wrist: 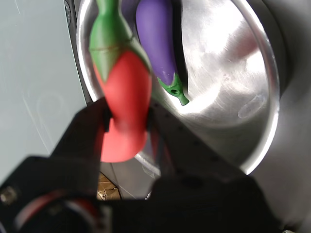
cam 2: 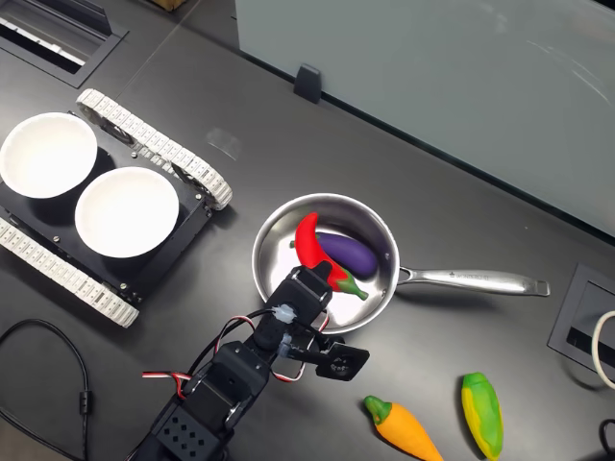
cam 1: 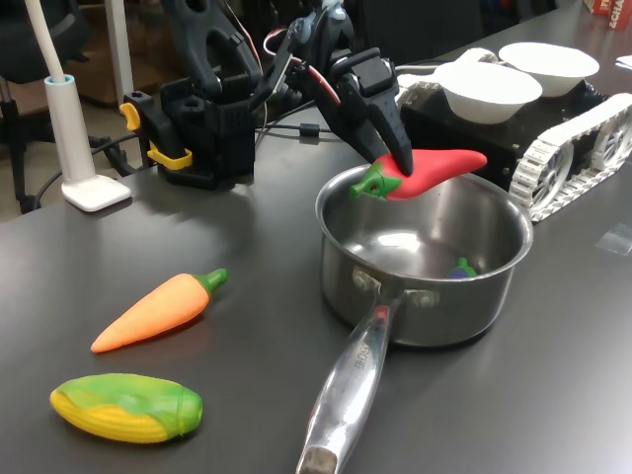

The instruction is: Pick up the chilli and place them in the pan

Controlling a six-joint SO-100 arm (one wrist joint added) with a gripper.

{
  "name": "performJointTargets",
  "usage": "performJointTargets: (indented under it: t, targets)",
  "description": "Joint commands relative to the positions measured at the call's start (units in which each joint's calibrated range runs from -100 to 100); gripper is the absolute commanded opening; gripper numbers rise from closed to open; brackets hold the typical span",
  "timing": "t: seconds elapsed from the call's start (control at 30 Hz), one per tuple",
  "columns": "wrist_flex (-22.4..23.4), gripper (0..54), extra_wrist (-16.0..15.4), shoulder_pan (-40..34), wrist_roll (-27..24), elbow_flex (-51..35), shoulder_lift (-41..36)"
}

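The red chilli (cam 1: 434, 170) with its green stem end hangs level with the far rim of the steel pan (cam 1: 434, 318), its tip pointing to the first exterior view's right. My gripper (cam 1: 395, 158) is shut on it near the stem. In the wrist view the chilli (wrist: 124, 97) sits pinched between the black fingers (wrist: 85, 131), above the shiny pan (wrist: 228, 73). From overhead in the second exterior view, the chilli (cam 2: 307, 240) lies over the middle of the pan, with the gripper (cam 2: 322, 276) at the rim.
A purple eggplant (cam 2: 348, 252) lies inside the pan. An orange carrot (cam 1: 158, 311) and a corn cob (cam 1: 126, 407) lie on the dark table near the pan's long handle (cam 1: 346, 390). Two white bowls (cam 1: 489, 89) sit on a tracked vehicle (cam 1: 573, 148) behind the pan.
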Motion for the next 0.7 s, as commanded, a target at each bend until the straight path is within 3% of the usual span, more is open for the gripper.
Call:
performJointTargets:
  t: [0.0, 0.33, 0.67]
  targets:
    - [-3.55, 8.0, 0.48, -1.19, 0.20, -0.52, -3.69]
    - [-7.48, 11.8, 0.57, -1.99, 1.42, 8.21, -5.54]
    - [-6.20, 23.6, 0.57, -2.79, 1.12, 7.21, -6.22]
